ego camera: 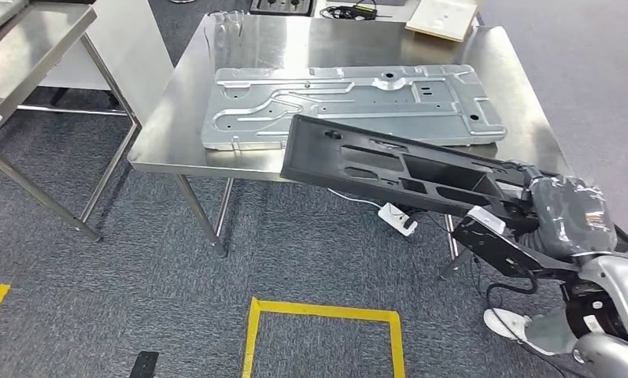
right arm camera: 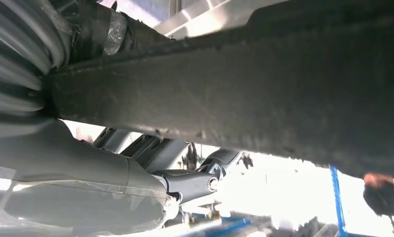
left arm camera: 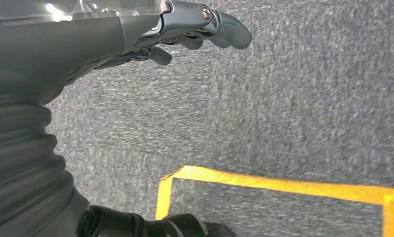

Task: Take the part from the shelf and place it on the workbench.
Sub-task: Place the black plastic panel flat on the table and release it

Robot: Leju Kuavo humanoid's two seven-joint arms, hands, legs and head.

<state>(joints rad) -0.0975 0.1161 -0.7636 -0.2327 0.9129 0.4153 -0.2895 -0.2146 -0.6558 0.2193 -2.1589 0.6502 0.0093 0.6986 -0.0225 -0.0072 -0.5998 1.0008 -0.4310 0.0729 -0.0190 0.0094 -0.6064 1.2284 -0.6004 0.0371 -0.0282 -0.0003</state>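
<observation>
A long black plastic part (ego camera: 382,165) juts out from the lower right toward the steel workbench (ego camera: 177,118). My right hand (ego camera: 531,209) grips its near end, and its far end hangs over the bench's front edge. In the right wrist view the black part (right arm camera: 264,89) crosses the picture, with the hand (right arm camera: 111,173) closed under it. My left hand (left arm camera: 150,34) hangs above grey carpet, its fingers loosely curled and holding nothing.
A large grey stamped metal panel (ego camera: 350,102) lies flat on the workbench. A second steel table (ego camera: 27,47) stands at the left. Yellow tape (ego camera: 323,315) marks a box on the carpet. A white power strip (ego camera: 397,219) lies under the bench.
</observation>
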